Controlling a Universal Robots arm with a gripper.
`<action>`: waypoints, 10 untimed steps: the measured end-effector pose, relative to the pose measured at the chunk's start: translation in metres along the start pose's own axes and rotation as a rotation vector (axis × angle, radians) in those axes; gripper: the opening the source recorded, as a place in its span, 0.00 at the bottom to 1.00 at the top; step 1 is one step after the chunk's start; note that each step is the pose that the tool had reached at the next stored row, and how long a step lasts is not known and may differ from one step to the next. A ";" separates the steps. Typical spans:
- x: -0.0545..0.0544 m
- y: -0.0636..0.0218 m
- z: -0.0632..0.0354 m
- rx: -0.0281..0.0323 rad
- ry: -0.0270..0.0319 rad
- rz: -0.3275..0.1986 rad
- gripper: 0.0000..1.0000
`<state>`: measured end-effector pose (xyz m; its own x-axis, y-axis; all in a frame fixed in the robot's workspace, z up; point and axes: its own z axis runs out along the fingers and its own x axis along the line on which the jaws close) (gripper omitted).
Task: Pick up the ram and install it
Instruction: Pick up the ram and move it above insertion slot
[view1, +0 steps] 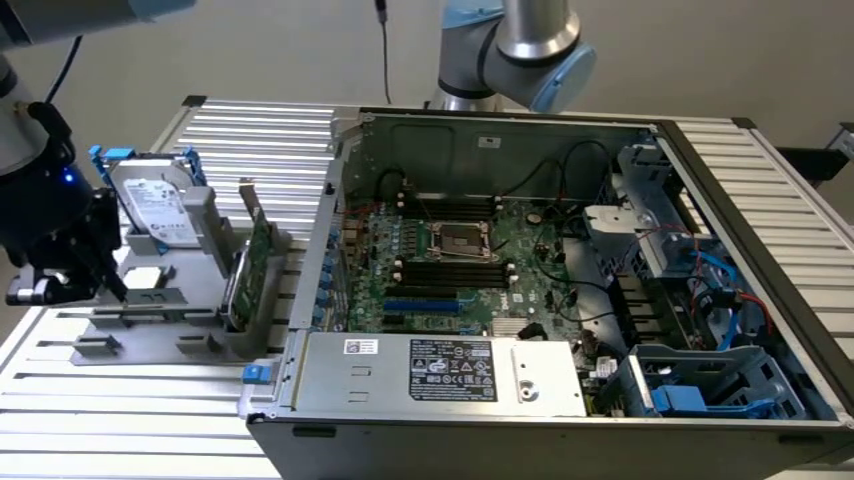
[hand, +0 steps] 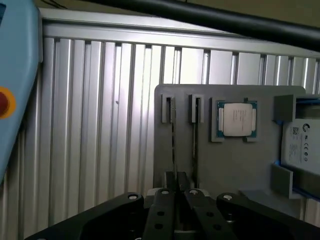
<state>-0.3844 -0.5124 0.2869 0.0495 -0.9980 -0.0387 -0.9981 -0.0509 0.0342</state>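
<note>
The ram (hand: 174, 145) shows edge-on as a thin dark strip held in my gripper above the grey holder (hand: 235, 165). A second thin stick (hand: 195, 137) stands in a slot of the holder. My gripper (hand: 175, 200) sits at the near end of the first strip, its black fingers (hand: 159, 212) drawn together on the stick's edge. In the exterior view the gripper (view1: 110, 292) hangs over the holder (view1: 147, 335) at the exterior view's left, beside the open computer case (view1: 534, 130). Dark memory slots (view1: 454, 270) lie on the motherboard next to the processor socket (view1: 461, 240).
The holder also carries a silver processor chip (hand: 236, 120), a hard drive (view1: 154, 205) and an upright green expansion card (view1: 254, 265). A light-blue pendant with a red button (hand: 15, 75) lies close by. The power supply (view1: 441, 375) and drive cages (view1: 694, 385) crowd the case.
</note>
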 end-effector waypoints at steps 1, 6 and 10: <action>0.000 -0.0042 -0.0028 -0.0007 -0.0003 0.000 0.14; 0.001 -0.0266 -0.0161 -0.0030 -0.0044 0.000 0.14; 0.001 -0.0443 -0.0268 -0.0060 -0.0074 0.000 0.14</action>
<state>-0.3392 -0.5124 0.3120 0.0492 -0.9977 -0.0460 -0.9979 -0.0511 0.0402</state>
